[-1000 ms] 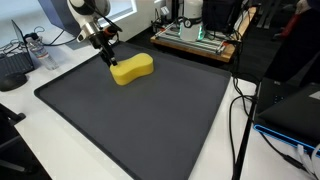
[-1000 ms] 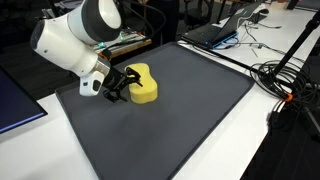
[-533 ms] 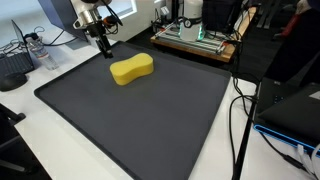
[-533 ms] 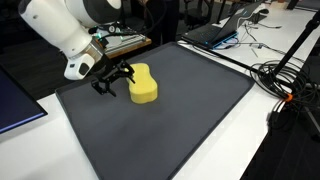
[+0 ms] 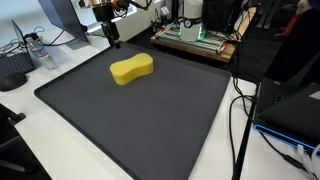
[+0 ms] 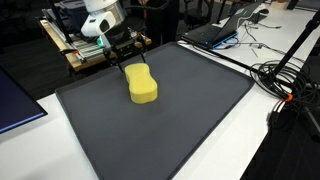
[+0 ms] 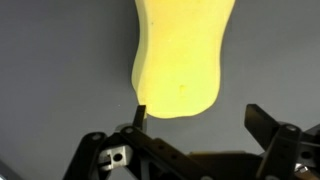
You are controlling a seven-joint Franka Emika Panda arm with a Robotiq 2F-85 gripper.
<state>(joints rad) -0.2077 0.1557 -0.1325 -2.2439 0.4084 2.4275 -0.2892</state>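
Observation:
A yellow, peanut-shaped sponge (image 5: 131,69) (image 6: 142,85) lies flat on the dark mat (image 5: 140,125) (image 6: 170,130) near its far end. My gripper (image 5: 113,40) (image 6: 128,55) hangs in the air above and behind the sponge, clear of it, fingers pointing down. In the wrist view the sponge (image 7: 180,50) fills the upper middle, well below my gripper (image 7: 197,112). The jaws stand wide apart with nothing between them.
A wooden tray with a green-lit device (image 5: 195,40) stands just behind the mat. Cables (image 5: 240,110) (image 6: 290,80) run along one side of the mat. A laptop (image 6: 215,30) sits beyond the far corner, and a dark device with a blue edge (image 6: 15,105) lies beside the mat.
My gripper has lifted from right beside the sponge and drawn back toward the mat's far edge. The sponge has stayed where it was.

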